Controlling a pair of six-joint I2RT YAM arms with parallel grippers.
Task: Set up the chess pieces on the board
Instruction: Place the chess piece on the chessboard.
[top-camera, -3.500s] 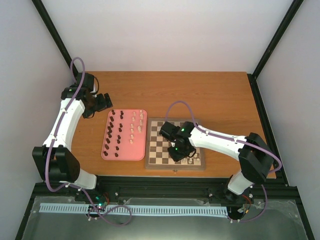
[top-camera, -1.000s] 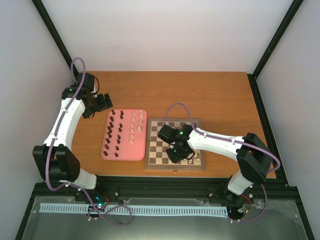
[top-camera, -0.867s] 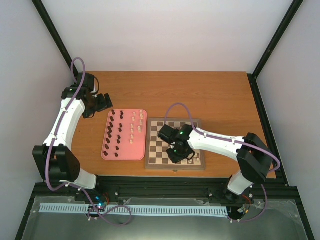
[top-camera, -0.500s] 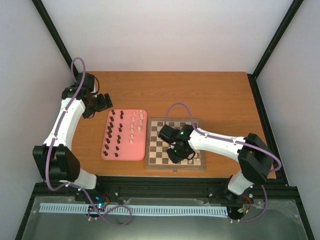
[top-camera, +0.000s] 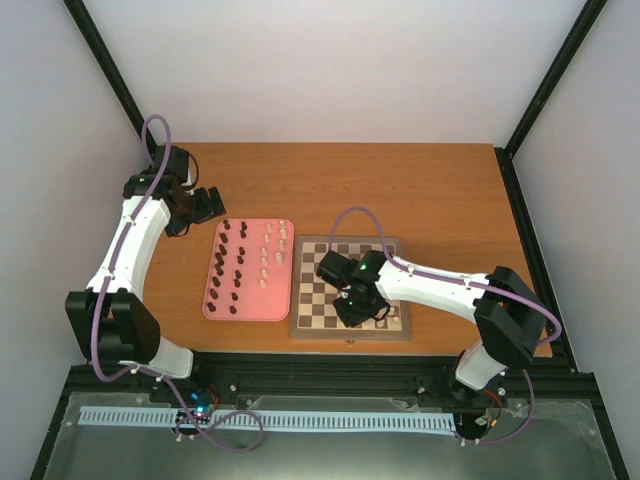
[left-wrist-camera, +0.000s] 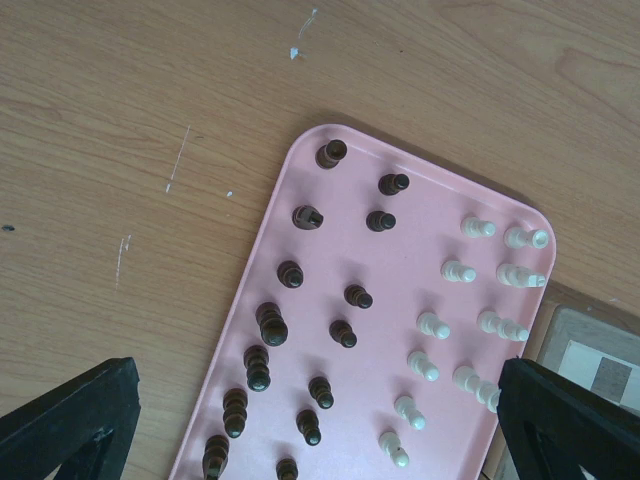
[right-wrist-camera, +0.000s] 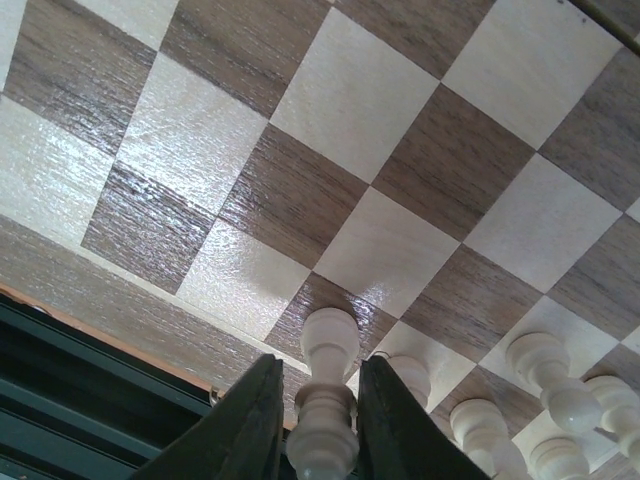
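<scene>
My right gripper is opening around a cream-white chess piece, its base down on a dark square in the board's near row. The board fills the right wrist view; several cream-white pieces stand in the same row to the right. In the top view the right gripper is over the near right part of the board. My left gripper is open and empty, hovering left of the pink tray, which holds dark brown pieces and cream-white pieces.
The pink tray lies just left of the board, their edges nearly touching. The black frame rail runs along the board's near edge. Bare wooden table stretches behind both.
Since 3.5 s ago my right gripper has shifted a little left along the board's near row; over the last second it barely moves. The left arm is still.
</scene>
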